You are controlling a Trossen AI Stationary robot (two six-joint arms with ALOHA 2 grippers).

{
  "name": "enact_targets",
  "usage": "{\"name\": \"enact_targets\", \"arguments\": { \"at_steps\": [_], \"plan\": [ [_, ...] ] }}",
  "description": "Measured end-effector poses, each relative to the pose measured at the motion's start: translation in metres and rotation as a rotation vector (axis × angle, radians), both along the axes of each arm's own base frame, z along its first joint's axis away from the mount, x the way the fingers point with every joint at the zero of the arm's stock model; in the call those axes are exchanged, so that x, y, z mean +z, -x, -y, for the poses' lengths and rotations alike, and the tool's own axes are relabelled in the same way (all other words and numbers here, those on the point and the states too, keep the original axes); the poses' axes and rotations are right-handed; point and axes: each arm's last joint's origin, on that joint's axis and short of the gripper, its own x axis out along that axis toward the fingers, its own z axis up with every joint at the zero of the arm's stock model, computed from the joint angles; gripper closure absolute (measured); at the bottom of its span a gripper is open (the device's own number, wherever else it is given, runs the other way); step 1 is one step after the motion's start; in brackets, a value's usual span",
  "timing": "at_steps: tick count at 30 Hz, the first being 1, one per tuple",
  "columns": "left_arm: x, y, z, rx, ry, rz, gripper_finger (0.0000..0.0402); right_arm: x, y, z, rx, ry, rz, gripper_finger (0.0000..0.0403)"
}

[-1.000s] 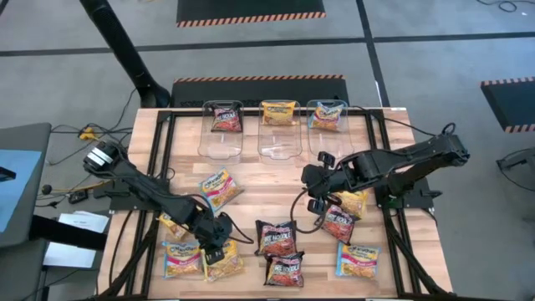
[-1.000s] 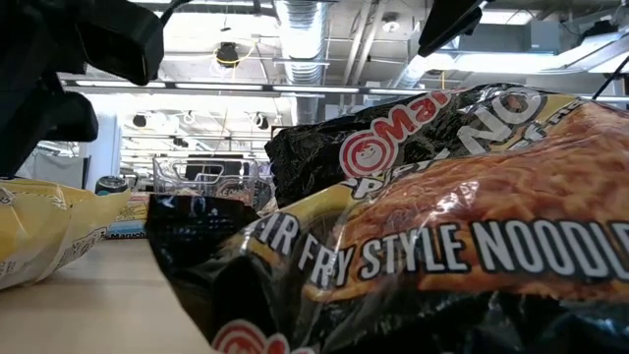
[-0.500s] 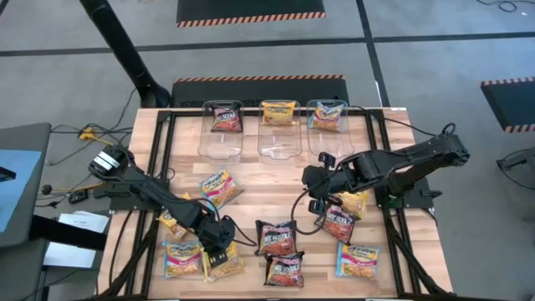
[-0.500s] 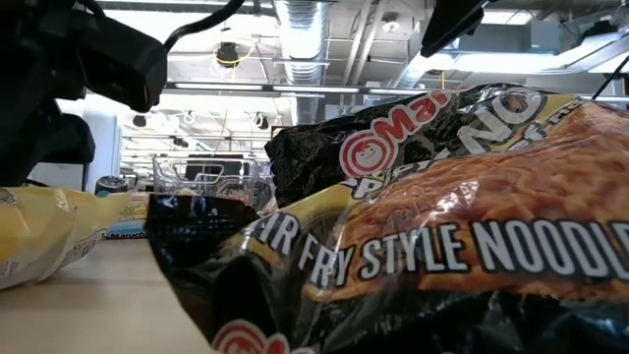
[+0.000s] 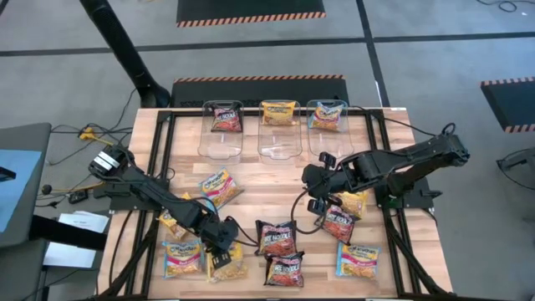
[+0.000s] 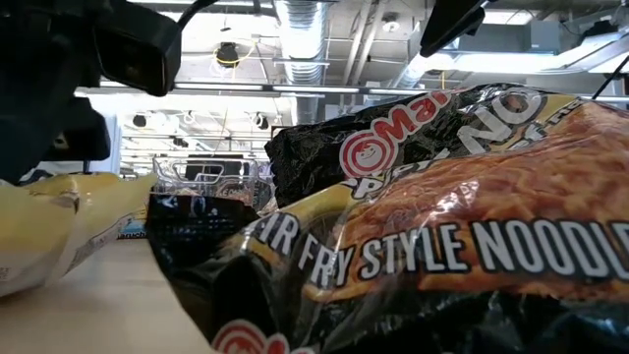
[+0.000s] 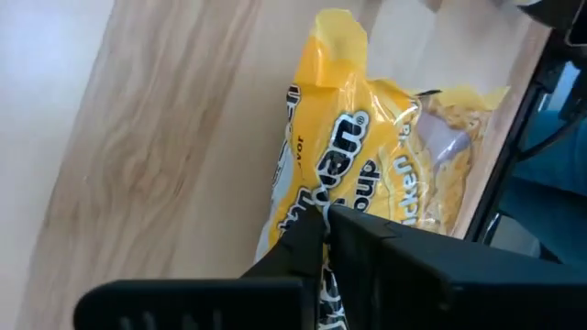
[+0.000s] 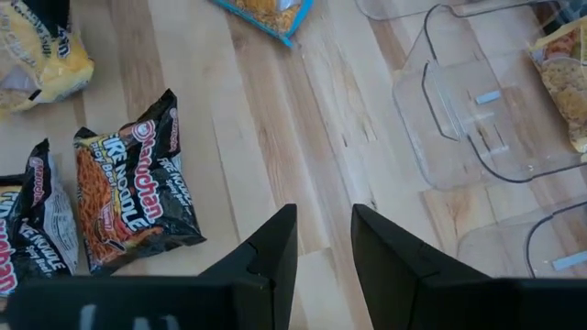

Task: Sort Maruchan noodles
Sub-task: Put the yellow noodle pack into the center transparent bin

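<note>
Maruchan noodle packets lie scattered flat on the wooden table (image 5: 267, 180). My left gripper (image 5: 219, 253) is down at the near left, shut on a yellow packet (image 5: 231, 266) that also shows in the left wrist view (image 7: 367, 165) and the low view (image 6: 54, 226). My right gripper (image 5: 316, 194) hangs open over bare wood (image 8: 321, 234), right of centre. A dark red-black packet (image 5: 338, 222) lies just beyond it toward the near edge. Two more dark packets (image 5: 276, 238) (image 5: 286, 269) lie mid-table. My left gripper pinches the yellow packet's printed top face (image 7: 307, 197) between its two fingers, which meet on the crinkled film. The fingers come from above, slanting down. The packet's underside still rests on the table (image 6: 39, 285), and its sealed end (image 7: 339, 27) sticks out past the fingers.
Three clear tubs (image 5: 221, 130) (image 5: 279, 130) (image 5: 328, 125) stand along the far edge, with a red, a yellow and a blue packet inside. Blue-yellow packets (image 5: 182, 259) (image 5: 219, 188) (image 5: 358, 259) and yellow ones (image 5: 351, 202) (image 5: 171, 224) lie around. A black frame rail (image 5: 380, 167) borders the table.
My left gripper has moved a little toward the table's near edge and down onto the yellow packet and has taken hold of it. In the low view the packet's top has bunched and risen. My right gripper has stayed where it was.
</note>
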Motion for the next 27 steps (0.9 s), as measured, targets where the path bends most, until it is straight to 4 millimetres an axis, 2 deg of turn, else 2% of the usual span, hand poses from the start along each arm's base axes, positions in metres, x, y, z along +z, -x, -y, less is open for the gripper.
{"name": "enact_targets", "arguments": {
  "at_steps": [13, 18, 24, 27],
  "plan": [
    [0.007, -0.009, -0.008, -0.047, 0.023, 0.08, 0.0401, 0.0, 0.0, 0.0, -0.051, -0.047, 0.015, 0.0275],
    [0.014, -0.011, -0.016, -0.068, 0.036, 0.106, 0.0401, 0.0, 0.0, -0.001, -0.077, -0.113, 0.014, 0.0275],
    [0.03, -0.011, -0.031, -0.078, 0.054, 0.154, 0.0401, 0.0, 0.0, -0.003, -0.069, -0.119, 0.014, 0.0275],
    [0.031, -0.011, -0.039, -0.085, 0.047, 0.147, 0.0401, 0.0, 0.0, -0.003, -0.068, -0.12, 0.014, 0.0275]
  ]
}}
